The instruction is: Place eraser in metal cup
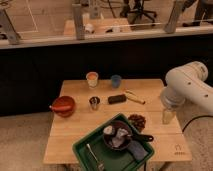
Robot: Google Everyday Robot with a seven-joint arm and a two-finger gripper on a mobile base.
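at right of frame the hand (168, 116) is seen apart and empty; the eraser (117, 99) lies at centre, near the metal cup (94, 103). its narrow width is best straddled from above.

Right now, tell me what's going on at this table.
The robot arm is at the right side of the table. Its gripper hangs open and empty over the right edge, touching nothing. The eraser lies flat near the middle of the table, just right of the metal cup. The cup stands upright and apart from it. The eraser is not yet picked up or in the cup.
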